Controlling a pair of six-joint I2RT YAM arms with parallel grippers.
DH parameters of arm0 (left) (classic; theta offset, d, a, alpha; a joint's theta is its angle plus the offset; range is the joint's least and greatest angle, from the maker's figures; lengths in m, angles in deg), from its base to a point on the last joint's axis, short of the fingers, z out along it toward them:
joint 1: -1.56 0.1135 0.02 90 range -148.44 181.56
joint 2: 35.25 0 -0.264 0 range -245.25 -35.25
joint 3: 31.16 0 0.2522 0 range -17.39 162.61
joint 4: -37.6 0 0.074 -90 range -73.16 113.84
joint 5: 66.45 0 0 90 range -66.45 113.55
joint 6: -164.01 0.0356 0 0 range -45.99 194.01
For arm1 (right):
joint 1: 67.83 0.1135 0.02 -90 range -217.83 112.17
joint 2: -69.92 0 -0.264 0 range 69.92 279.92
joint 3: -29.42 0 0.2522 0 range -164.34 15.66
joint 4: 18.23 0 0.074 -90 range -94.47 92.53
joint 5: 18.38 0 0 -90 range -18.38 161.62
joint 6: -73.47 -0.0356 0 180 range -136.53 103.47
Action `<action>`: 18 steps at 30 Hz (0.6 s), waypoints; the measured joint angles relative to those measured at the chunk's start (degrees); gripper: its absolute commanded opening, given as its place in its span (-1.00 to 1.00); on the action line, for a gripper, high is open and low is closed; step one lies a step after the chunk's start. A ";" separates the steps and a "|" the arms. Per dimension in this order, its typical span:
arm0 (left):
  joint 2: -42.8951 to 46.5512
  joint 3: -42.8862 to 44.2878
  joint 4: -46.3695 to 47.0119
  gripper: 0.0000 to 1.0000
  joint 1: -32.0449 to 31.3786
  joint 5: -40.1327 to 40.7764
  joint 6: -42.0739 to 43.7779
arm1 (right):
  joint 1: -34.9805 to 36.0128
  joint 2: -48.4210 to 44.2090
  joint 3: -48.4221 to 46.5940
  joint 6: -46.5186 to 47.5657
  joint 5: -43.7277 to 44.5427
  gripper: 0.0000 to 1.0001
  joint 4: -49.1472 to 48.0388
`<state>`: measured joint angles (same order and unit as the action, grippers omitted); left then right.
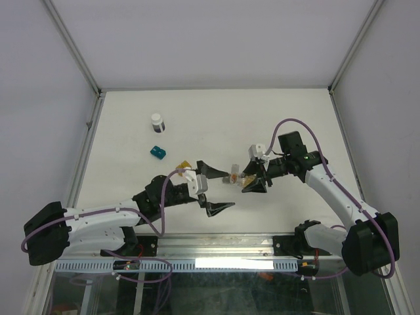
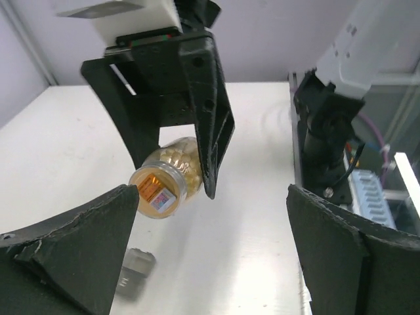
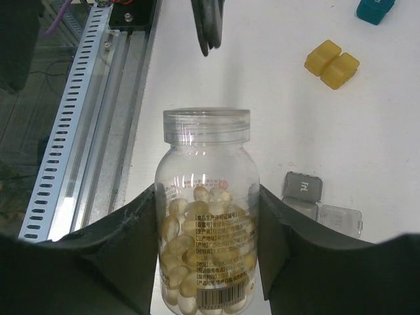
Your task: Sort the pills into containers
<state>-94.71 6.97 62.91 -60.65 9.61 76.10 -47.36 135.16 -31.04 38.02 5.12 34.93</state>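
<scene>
My right gripper (image 3: 208, 197) is shut on a clear pill bottle (image 3: 207, 223) full of pale yellow capsules, with a clear cap on its threaded neck. It holds the bottle above the table, neck pointing toward my left gripper (image 1: 230, 189); gripper (image 1: 251, 178) and bottle (image 1: 241, 178) also show from above. My left gripper (image 2: 216, 262) is open and empty, facing the bottle (image 2: 167, 177). The gray container (image 3: 302, 190) lies below the bottle, its clear lid open. The amber-yellow container (image 3: 331, 63) and the teal container (image 3: 375, 10) lie farther off.
A small dark bottle with a white cap (image 1: 157, 122) stands at the back left. The teal container (image 1: 157, 152) and the amber-yellow one (image 1: 187, 165) lie left of the grippers. A metal rail (image 3: 79, 118) runs along the table's near edge.
</scene>
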 measured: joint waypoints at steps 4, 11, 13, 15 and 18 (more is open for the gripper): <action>-3.65 1.79 -0.85 0.81 1.44 -6.03 10.21 | -0.02 0.00 0.00 0.72 -0.22 -1.00 0.50; -10.38 6.62 -1.92 0.32 5.29 -10.82 14.43 | -0.02 0.00 0.00 1.44 -0.37 -1.00 0.96; -11.56 7.26 -2.08 0.20 5.33 -11.52 14.71 | -0.02 0.00 0.00 1.55 -0.37 -1.00 1.09; -12.46 7.69 -2.36 0.09 5.35 -11.85 14.86 | -0.02 0.00 0.00 1.64 -0.37 -1.00 1.29; -12.79 8.20 -2.73 -0.22 5.92 -12.22 14.93 | -0.02 0.00 0.00 1.95 -0.42 -1.00 1.68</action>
<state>-107.49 15.16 60.18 -54.73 -2.60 91.03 -47.38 135.16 -31.04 39.96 4.70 36.61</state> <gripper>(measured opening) 0.526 0.546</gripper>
